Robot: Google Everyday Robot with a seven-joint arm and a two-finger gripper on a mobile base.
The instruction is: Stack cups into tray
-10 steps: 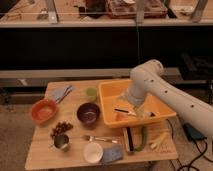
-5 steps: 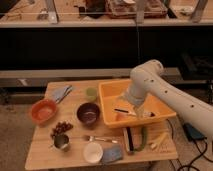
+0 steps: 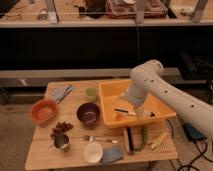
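The yellow-orange tray (image 3: 107,98) stands on the right half of the wooden table. My white arm reaches in from the right, and my gripper (image 3: 125,108) hangs high over the tray, open, with nothing seen between its fingers. All three cups stand outside the tray. The light-green cup (image 3: 91,93) is just left of the tray's far corner. Near the front edge stands the wider white cup (image 3: 93,151). The shiny metal cup (image 3: 62,142) with its handle is at the front left.
A dark purple bowl (image 3: 88,113) and an orange bowl (image 3: 43,110) sit left of the tray. A fork (image 3: 100,139), a brush (image 3: 129,139), a green item (image 3: 143,137), a yellow item (image 3: 159,140), blue cloths (image 3: 62,92) and brown bits (image 3: 61,129) lie around.
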